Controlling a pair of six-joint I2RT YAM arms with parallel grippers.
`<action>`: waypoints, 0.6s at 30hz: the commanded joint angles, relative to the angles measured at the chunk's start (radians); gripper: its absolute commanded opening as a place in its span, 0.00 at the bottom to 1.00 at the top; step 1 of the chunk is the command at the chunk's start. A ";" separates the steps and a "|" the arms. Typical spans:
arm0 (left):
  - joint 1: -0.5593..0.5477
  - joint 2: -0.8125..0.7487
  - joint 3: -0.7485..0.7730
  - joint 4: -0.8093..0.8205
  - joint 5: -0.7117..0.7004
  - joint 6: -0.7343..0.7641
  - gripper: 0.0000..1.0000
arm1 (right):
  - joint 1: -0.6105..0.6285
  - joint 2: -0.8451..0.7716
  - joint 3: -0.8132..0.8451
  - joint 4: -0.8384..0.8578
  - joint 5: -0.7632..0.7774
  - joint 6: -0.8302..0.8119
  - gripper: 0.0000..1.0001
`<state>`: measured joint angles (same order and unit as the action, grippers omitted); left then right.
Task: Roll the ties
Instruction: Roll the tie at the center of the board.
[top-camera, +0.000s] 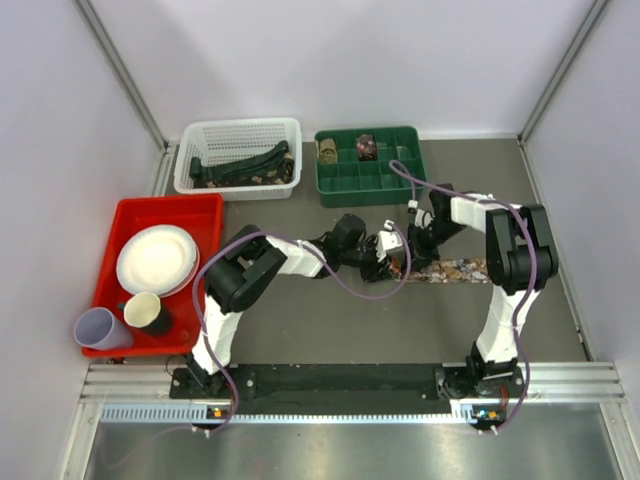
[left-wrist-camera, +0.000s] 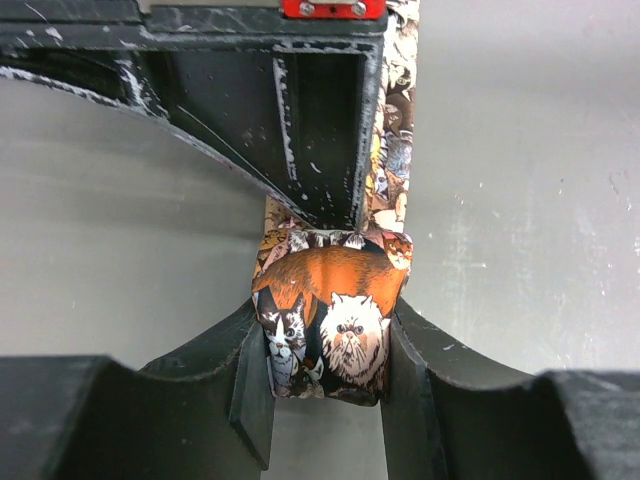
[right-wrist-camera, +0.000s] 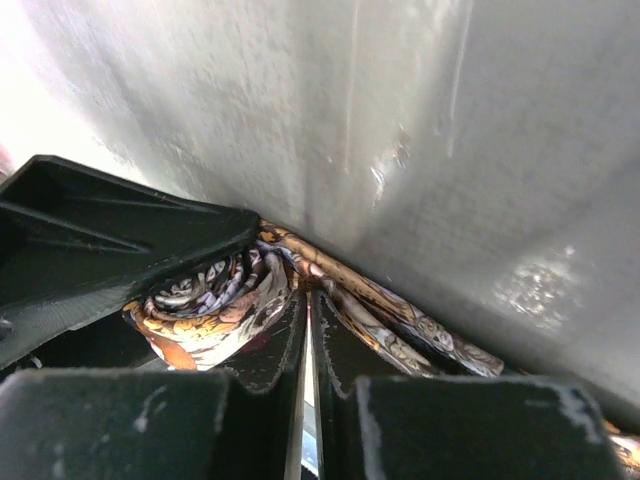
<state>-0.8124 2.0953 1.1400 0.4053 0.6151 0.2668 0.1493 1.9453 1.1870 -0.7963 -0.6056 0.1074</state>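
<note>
A cat-print tie in orange and brown (top-camera: 455, 270) lies flat on the grey table, its left end coiled between both grippers. In the left wrist view my left gripper (left-wrist-camera: 325, 352) is shut on the small coil (left-wrist-camera: 330, 300), one finger on each side. The flat strip (left-wrist-camera: 392, 120) runs away past the right gripper's fingers (left-wrist-camera: 320, 130), which reach down into the coil's top. In the right wrist view my right gripper (right-wrist-camera: 308, 300) is shut to a thin slit, its tips in the fabric, coil (right-wrist-camera: 205, 310) on the left and strip (right-wrist-camera: 420, 335) on the right.
A green compartment tray (top-camera: 400, 185) at the back holds two rolled ties (top-camera: 327, 150) (top-camera: 367, 147). A white basket (top-camera: 190, 170) to its left holds dark ties (top-camera: 240, 165). A red tray (top-camera: 200, 210) at the left carries a plate and cups. Purple cables loop near both arms.
</note>
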 joint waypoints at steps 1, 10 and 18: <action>0.028 -0.024 -0.066 -0.238 -0.115 0.008 0.11 | 0.009 0.046 0.028 0.035 0.148 0.003 0.04; 0.025 -0.020 -0.043 -0.430 -0.199 0.152 0.15 | -0.017 -0.037 0.051 -0.009 -0.046 -0.037 0.34; 0.022 -0.003 -0.039 -0.467 -0.216 0.187 0.17 | -0.045 -0.180 -0.043 0.041 -0.255 -0.035 0.70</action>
<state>-0.8112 2.0392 1.1507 0.2211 0.5278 0.3889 0.1028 1.8393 1.1664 -0.8085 -0.7319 0.0792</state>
